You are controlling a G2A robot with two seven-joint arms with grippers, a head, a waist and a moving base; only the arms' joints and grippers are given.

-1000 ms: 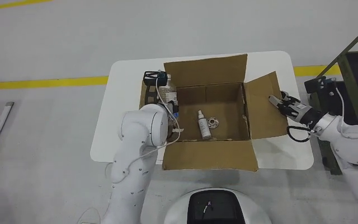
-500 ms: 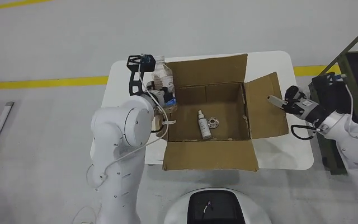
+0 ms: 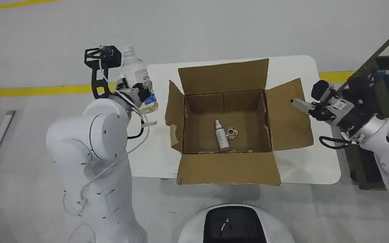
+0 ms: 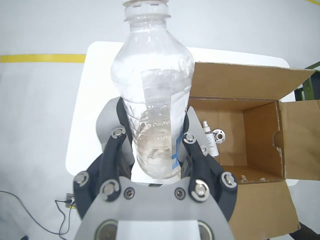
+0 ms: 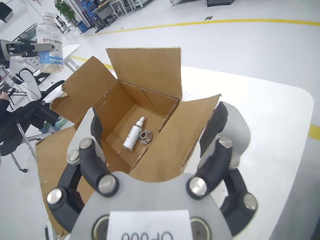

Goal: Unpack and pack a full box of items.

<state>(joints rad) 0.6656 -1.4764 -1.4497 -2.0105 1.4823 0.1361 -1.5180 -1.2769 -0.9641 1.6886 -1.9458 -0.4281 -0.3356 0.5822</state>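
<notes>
A brown cardboard box [image 3: 225,76] stands open on a white table [image 3: 304,67], all four flaps folded outward. Every position below is given relative to this box.

The left gripper [image 4: 153,136] is off the box's left side, out past the left flap and raised higher than the flap tops. Its jaws are closed around the lower body of a clear plastic bottle [image 4: 152,81], one black finger [image 4: 117,136] pressed to each side. The bottle stands upright in the grip with its white cap on top and a printed label wrapped around its middle. It seems to have a little clear liquid in the bottom. It hangs in the air, outside the box, touching neither the box nor the table.

The right gripper [image 5: 157,118] is at the box's opposite side, over the outer part of the right flap. Its jaws are spread wide and hold nothing. Whether a fingertip touches the flap cannot be told.

Two things lie on the floor inside the box, near its middle. One is a small white spray bottle [image 3: 222,135] lying on its side, nozzle toward the far wall. Just beside it, on the side nearer the right wall, sits a small round metal flange [image 3: 231,131]. The rest of the box floor is bare cardboard.
</notes>
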